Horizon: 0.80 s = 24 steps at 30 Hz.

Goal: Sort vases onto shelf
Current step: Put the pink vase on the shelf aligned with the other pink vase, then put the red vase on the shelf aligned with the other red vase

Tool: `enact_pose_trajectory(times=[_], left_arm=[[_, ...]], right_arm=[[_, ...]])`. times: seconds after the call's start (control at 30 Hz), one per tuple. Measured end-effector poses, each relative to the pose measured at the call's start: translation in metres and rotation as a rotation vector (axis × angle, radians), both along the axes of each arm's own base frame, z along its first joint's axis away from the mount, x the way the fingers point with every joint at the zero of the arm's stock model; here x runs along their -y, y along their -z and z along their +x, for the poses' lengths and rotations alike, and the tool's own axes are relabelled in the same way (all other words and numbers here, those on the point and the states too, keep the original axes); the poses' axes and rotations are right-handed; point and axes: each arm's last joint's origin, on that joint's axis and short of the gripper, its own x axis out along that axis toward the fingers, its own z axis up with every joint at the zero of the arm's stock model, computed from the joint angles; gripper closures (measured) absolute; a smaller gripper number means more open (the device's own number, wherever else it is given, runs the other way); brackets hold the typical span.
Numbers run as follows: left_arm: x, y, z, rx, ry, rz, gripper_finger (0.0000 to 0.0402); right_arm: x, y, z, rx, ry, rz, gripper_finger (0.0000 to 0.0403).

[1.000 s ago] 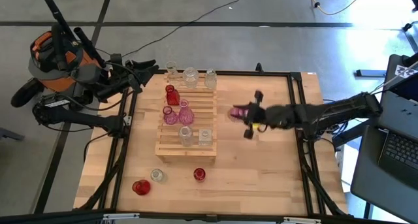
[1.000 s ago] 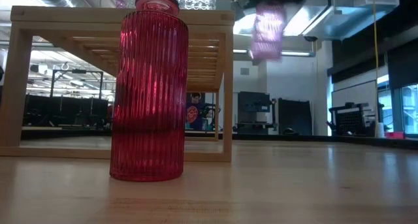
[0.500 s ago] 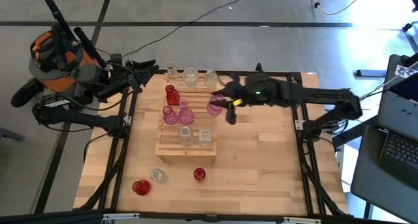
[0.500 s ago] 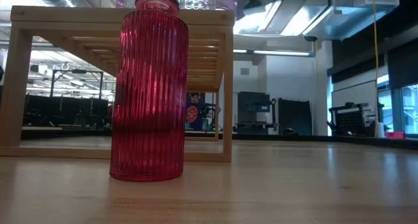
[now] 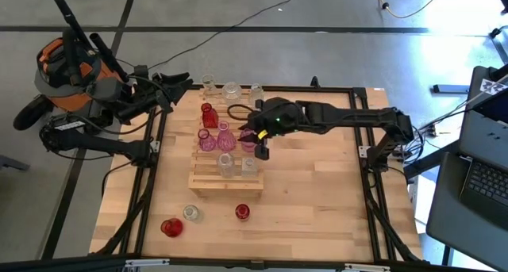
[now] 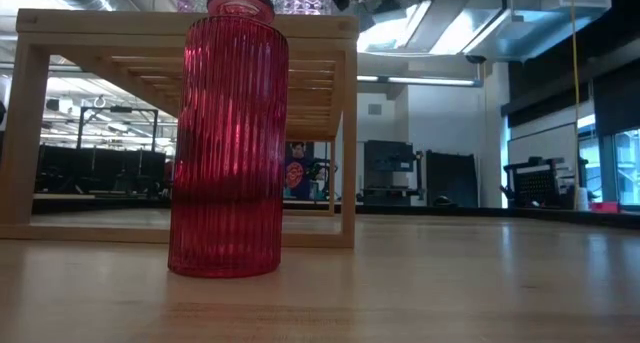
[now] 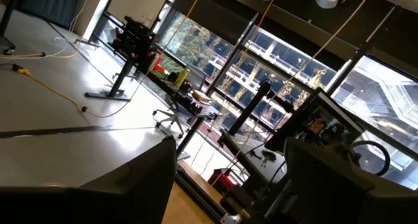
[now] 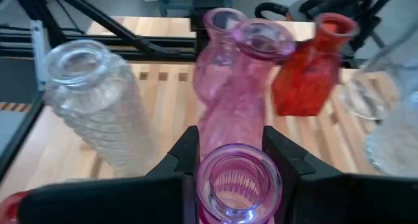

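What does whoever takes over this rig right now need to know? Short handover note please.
Right end effector: shut on a pink vase, carried over the right side of the shelf, beside the two pink vases already on it.
Left end effector: open and holding nothing, parked off the table's back-left corner.
Done: on the shelf stand a red vase, the two pink ones, clear vases along the back row and two clear ones near the front.
Left: set down the held pink vase; then three on the table in front, a red vase, a small clear vase and a tall red vase.
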Motion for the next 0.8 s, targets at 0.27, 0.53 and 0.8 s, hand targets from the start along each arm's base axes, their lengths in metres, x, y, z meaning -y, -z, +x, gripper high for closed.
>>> enact_pose_trajectory(times=[0.27, 0.53, 0.8], left_arm=[[0.000, 0.000, 0.000, 0.000, 0.000, 0.000, 0.0127], [0.000, 0.000, 0.000, 0.000, 0.000, 0.000, 0.0127], [0.000, 0.000, 0.000, 0.000, 0.000, 0.000, 0.0127]], right_arm=[[-0.003, 0.005, 0.004, 0.009, 0.011, 0.016, 0.0298], [-0.001, 0.004, 0.004, 0.014, 0.042, -0.029, 0.0206], [-0.001, -0.010, 0.001, 0.069, 0.024, -0.071, 0.0163]])
